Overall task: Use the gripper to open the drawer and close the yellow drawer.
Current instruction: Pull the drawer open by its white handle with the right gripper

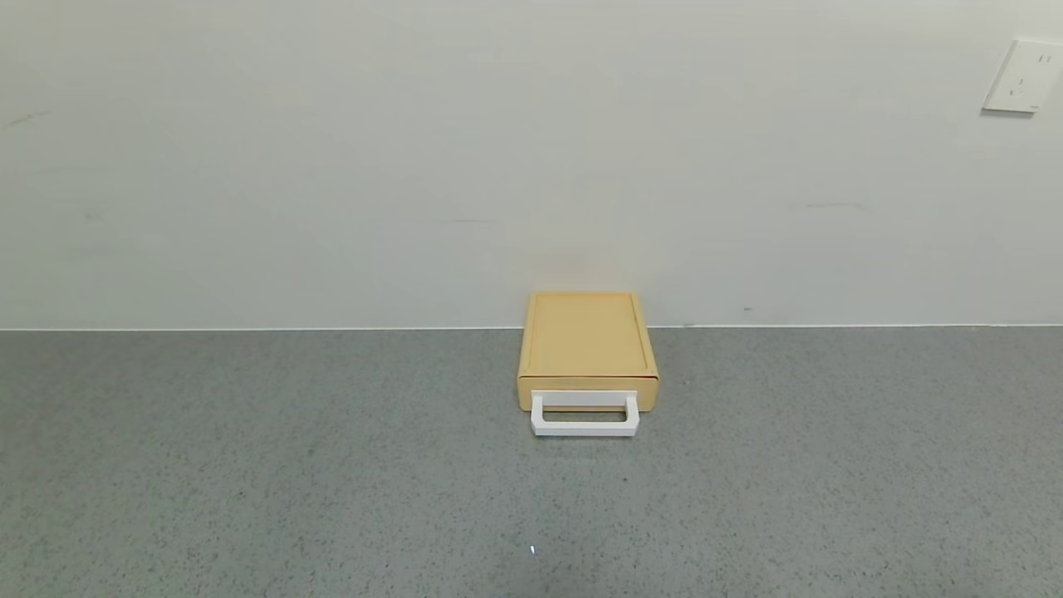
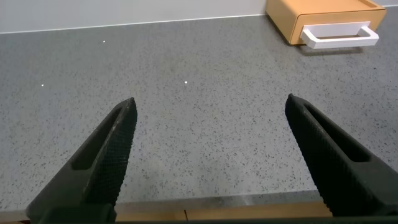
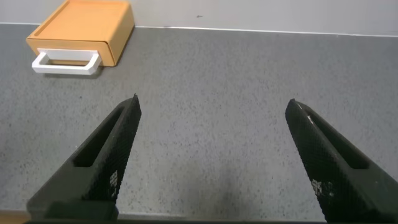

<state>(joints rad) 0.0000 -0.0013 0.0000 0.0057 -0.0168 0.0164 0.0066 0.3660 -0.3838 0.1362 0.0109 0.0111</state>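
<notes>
The yellow drawer [image 1: 588, 349] sits shut in its flat yellow casing against the back wall, its white loop handle [image 1: 585, 414] facing me. It also shows in the left wrist view [image 2: 323, 18] and the right wrist view [image 3: 84, 31]. My left gripper [image 2: 211, 106] is open and empty, well above the grey table near its front edge, far from the drawer. My right gripper [image 3: 213, 106] is open and empty, also near the front edge. Neither gripper shows in the head view.
The speckled grey table [image 1: 249, 465] stretches wide on both sides of the drawer. A white wall stands behind it, with a wall socket [image 1: 1021, 76] at the upper right. A wooden strip [image 2: 236, 213] runs along the table's front edge.
</notes>
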